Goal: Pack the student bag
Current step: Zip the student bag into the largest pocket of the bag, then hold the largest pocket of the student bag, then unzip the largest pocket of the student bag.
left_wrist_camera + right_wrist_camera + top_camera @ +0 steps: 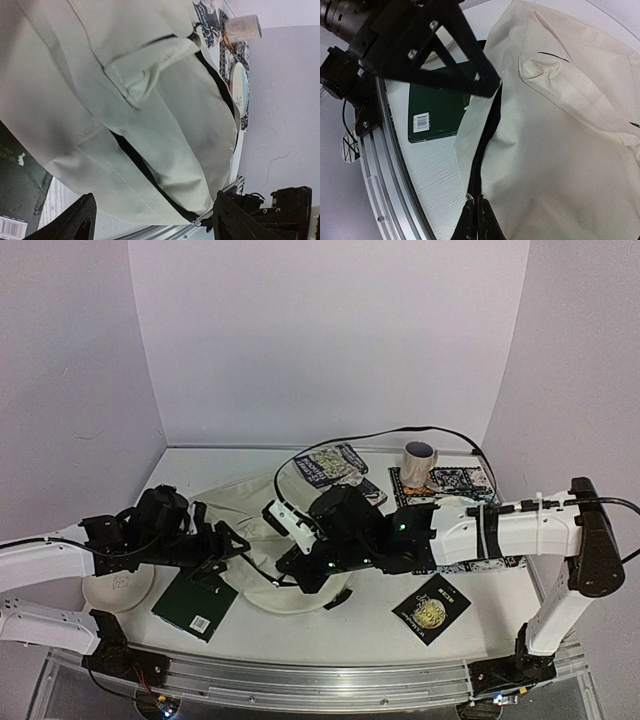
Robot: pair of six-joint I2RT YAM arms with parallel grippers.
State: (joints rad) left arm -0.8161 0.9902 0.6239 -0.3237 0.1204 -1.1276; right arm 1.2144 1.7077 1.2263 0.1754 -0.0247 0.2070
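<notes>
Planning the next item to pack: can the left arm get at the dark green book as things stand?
Probably yes. The green book lies flat right beside the left end effector, whose jaws stand open; only the student bag overlaps one edge of it.

Green book (195, 604), 7 o'clock on the desk: a white barcode sticker (421, 121) at its near corner. I see bars, but the digits are too small to read.
Black book (430, 607), 5 o'clock: a gold round emblem (432, 612) with a short pale line of lettering that I can't make out.
Patterned book (330, 464), 12 o'clock: the cover lettering is too blurred to read.
</notes>
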